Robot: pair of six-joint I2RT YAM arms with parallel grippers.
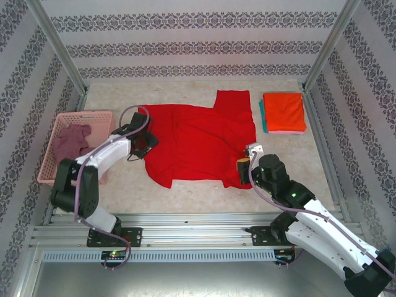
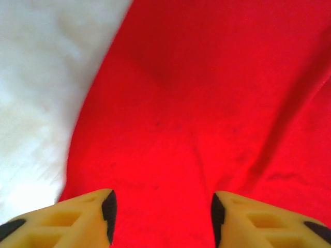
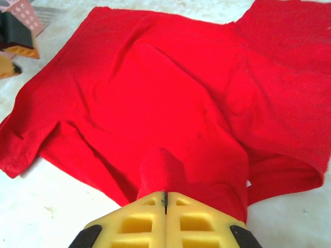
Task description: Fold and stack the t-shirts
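The bright red t-shirt (image 1: pixel 198 142) lies spread out in the middle of the table, one sleeve (image 1: pixel 234 102) pointing to the back. My left gripper (image 1: pixel 143 143) hovers at the shirt's left edge; in the left wrist view it (image 2: pixel 163 206) stands open over the red cloth (image 2: pixel 207 103), nothing pinched between the jaws. My right gripper (image 1: pixel 243 166) is at the shirt's front right corner, and it (image 3: pixel 165 197) is shut on a raised fold of the red cloth (image 3: pixel 160 165). A folded orange t-shirt (image 1: pixel 284 111) tops a stack with a teal one (image 1: pixel 262 117) under it. The mauve t-shirt (image 1: pixel 71 139) lies crumpled in the basket.
The pink lattice basket (image 1: pixel 49 167) stands at the left edge of the table, close to the left arm. The folded stack sits at the back right next to a frame post (image 1: pixel 322 55). Bare tabletop (image 1: pixel 185 192) runs along the front of the shirt.
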